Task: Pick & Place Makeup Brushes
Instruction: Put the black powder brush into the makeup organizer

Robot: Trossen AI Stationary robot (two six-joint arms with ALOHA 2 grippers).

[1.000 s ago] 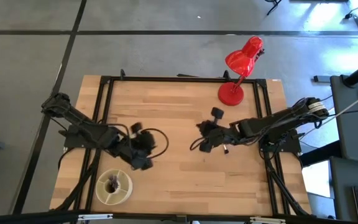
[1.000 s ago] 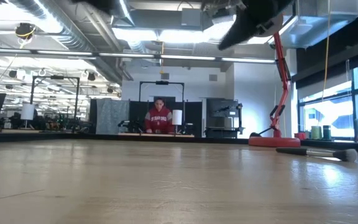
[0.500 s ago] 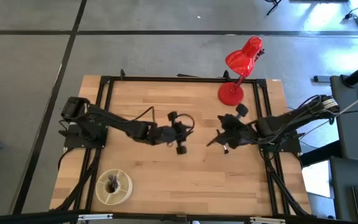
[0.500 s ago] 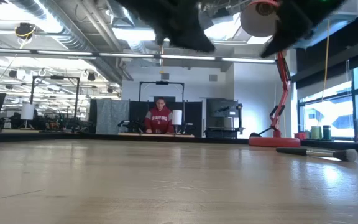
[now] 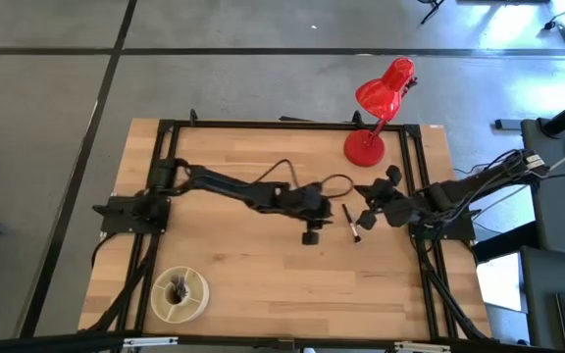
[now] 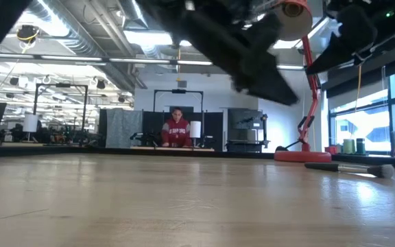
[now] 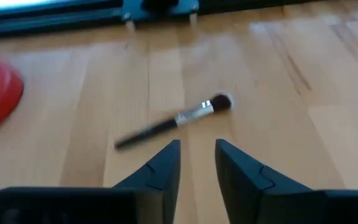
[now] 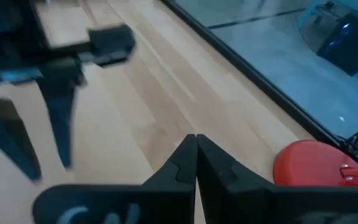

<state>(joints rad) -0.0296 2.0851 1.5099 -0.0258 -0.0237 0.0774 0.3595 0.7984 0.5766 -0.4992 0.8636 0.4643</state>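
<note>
Makeup brush (image 5: pixel 351 223): single item, lying flat on the wooden table (image 5: pixel 263 284), right of centre; thin dark handle, silvery ferrule, small pale-tipped head.

Left gripper (image 5: pixel 311 235): arm stretched long across the table from the left mount; fingers (image 7: pixel 166 168) parted, nothing between them; brush just ahead of the tips.

Right gripper (image 5: pixel 367 218): arm folded near the right edge, just beside the brush; fingers pressed together, empty.

Red lamp (image 5: pixel 366 147): behind the brush.

Round holder (image 5: pixel 179 294): front left, brushes inside.

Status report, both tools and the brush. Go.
Left tool open, empty, just short of the makeup brush. Brush flat on the table. Right tool shut, empty, beside it. Nothing between.
</note>
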